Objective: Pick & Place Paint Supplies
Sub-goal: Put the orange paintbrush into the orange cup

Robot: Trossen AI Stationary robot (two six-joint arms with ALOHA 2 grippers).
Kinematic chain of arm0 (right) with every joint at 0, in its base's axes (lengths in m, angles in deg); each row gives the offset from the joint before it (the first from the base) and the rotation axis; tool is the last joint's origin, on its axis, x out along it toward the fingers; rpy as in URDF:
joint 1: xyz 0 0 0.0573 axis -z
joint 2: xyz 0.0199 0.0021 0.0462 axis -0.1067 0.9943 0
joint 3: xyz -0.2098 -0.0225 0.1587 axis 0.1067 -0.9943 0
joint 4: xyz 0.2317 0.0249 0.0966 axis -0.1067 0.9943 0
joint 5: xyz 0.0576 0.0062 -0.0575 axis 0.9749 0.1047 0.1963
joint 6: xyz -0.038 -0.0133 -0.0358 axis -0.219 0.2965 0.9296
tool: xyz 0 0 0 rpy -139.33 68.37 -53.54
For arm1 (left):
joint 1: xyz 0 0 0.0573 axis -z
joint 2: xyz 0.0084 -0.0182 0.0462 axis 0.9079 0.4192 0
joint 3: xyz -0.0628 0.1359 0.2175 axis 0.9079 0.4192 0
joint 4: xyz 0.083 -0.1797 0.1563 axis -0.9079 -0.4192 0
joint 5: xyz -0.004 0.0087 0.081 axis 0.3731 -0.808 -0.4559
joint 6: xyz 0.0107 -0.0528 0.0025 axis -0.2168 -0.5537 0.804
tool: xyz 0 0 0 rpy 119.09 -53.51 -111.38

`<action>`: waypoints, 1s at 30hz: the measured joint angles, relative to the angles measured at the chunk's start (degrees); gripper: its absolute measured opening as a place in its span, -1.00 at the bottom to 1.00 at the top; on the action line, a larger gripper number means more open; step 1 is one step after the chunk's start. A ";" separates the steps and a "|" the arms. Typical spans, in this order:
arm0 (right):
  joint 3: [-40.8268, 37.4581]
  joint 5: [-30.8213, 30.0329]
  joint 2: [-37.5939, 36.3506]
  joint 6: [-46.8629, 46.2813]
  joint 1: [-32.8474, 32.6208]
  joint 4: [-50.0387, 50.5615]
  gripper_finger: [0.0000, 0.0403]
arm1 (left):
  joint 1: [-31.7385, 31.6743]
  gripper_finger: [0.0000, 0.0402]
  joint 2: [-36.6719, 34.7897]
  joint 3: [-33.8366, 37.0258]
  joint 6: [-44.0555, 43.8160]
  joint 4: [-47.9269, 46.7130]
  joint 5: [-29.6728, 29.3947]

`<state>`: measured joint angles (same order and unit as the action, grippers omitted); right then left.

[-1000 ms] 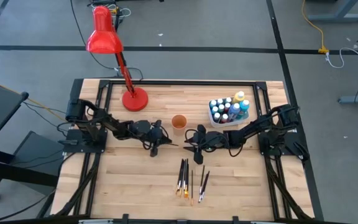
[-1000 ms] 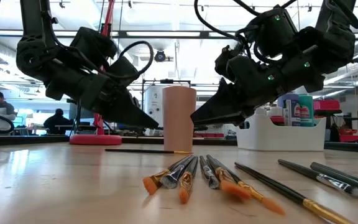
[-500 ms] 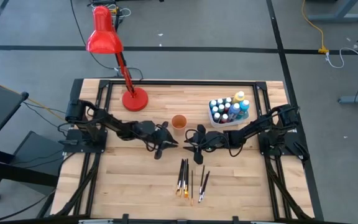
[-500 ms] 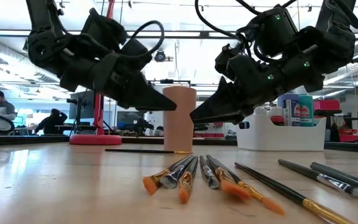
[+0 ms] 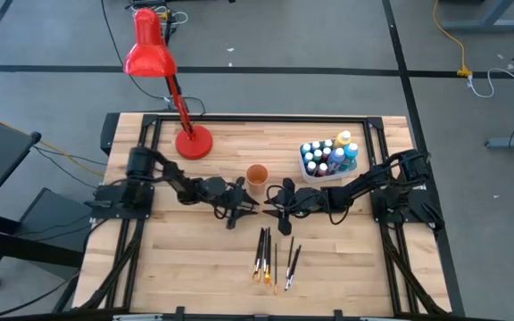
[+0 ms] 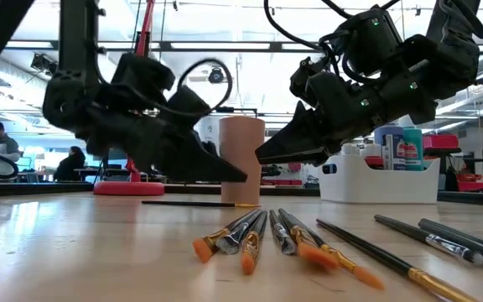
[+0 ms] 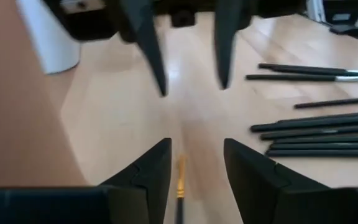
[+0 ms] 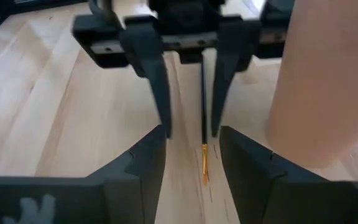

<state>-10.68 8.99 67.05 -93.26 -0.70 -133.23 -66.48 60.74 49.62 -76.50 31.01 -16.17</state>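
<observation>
Ten paintbrushes, one cup, one lamp.

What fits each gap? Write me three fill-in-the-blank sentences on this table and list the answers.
The rounded plastic tub holding the small paint bottles is ___.
The tall desk lamp with the round base is ___.
With one thin dark-handled paintbrush lying on the wooden table between them, the left claw and the right claw both stand ___.
Missing words: white; red; open.
</observation>
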 joint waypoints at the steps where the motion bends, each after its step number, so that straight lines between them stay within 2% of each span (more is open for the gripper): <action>1: 0.00 0.00 0.00 0.21 0.00 0.00 -0.24 | -0.39 -0.24 1.03 -0.06 -0.53 0.75 0.10; 10: 0.00 -0.02 0.00 1.87 0.00 -0.15 -0.24 | -2.59 -0.31 5.66 -0.24 -3.80 1.03 0.89; 14: 0.00 -0.02 0.00 2.38 0.05 -0.41 -0.24 | -2.46 -0.37 6.36 -0.59 -1.92 -1.22 -0.81; 17: 0.00 -0.02 0.00 3.35 0.04 -0.84 -0.24 | -2.32 -0.51 6.25 -0.87 -0.50 -3.49 -1.98; 22: 0.00 -0.02 0.00 3.25 0.04 -1.29 -0.24 | -2.29 -0.91 6.38 -1.05 -1.72 -3.74 -1.91; 30: 0.00 -0.62 0.00 2.07 0.04 2.46 -0.24 | -1.26 -0.95 6.81 -0.79 -5.03 -1.00 -1.92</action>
<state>-10.68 8.37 67.05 -91.19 -0.66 -130.78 -67.74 67.55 48.84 -81.53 30.02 -18.08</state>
